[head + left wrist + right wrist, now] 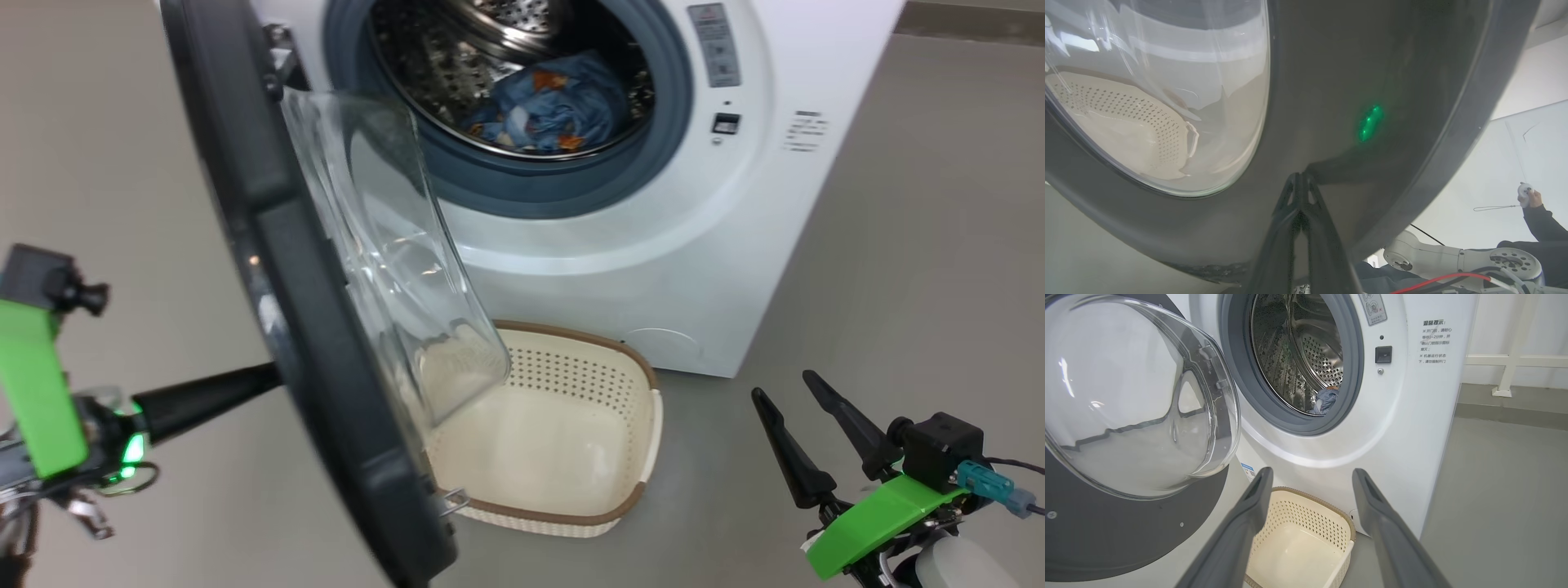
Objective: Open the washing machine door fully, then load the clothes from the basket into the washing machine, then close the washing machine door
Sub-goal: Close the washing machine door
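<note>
the washing machine door (318,343) stands partly open at left, swung out over the basket (563,371) on the floor (898,286) before the white washing machine (653,245). the clothes (555,110) lie inside the drum (445,73). the left end effector (1300,179), clenched shut, presses its tips on the door's outer face. the right end effector (782,384) is released, near right, apart from the basket.

- A smooth, matt grey floor (914,245) is spreading out to both sides in the head view.
- A white-painted rail frame (1515,359) is standing against a pale wall (1494,318), its foot resting on a darker grey ledge (1527,402).
- A person's arm in a dark sleeve (1541,220) is reaching up at the right edge of the left wrist view, holding a small white object (1525,190).
</note>
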{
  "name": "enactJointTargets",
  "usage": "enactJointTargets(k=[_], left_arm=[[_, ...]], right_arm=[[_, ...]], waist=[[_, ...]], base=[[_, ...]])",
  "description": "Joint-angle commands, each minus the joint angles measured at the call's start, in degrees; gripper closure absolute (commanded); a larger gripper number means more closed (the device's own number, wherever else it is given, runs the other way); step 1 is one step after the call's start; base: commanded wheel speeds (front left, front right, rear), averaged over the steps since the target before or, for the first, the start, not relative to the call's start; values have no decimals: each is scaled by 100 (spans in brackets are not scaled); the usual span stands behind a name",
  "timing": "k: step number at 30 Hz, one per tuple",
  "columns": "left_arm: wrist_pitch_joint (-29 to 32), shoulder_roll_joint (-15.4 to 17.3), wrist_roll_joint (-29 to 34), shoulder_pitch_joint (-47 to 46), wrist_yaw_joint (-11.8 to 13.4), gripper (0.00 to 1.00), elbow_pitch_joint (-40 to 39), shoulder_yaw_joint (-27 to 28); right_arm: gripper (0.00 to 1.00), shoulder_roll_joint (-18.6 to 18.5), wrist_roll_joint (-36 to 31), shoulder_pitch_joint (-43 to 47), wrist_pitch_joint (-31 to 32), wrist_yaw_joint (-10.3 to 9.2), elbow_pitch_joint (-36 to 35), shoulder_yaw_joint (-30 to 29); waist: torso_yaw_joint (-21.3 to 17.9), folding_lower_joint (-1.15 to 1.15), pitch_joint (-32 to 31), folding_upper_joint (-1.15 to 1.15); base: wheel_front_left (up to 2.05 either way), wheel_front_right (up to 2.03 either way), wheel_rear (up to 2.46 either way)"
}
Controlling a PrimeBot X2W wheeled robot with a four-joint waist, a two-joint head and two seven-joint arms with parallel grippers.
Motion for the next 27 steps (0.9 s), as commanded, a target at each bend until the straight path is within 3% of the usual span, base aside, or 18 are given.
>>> enactJointTargets(k=[1, 17, 27], left_arm=[[7, 130, 105, -362, -24, 100, -210, 173], [-343, -269, 494, -688, -24, 100, 44, -25], [-481, -282, 591, -677, -24, 100, 112, 67]], right_arm=[[0, -14, -50, 72, -69, 9, -165, 66], [0, 86, -109, 92, -69, 9, -238, -91], [0, 104, -130, 123, -69, 9, -259, -165]], waist=[[-238, 0, -34, 0], [-1236, 0, 97, 0], [-1342, 0, 120, 0]], base=[[0, 0, 0], [0, 0, 0], [0, 0, 0]])
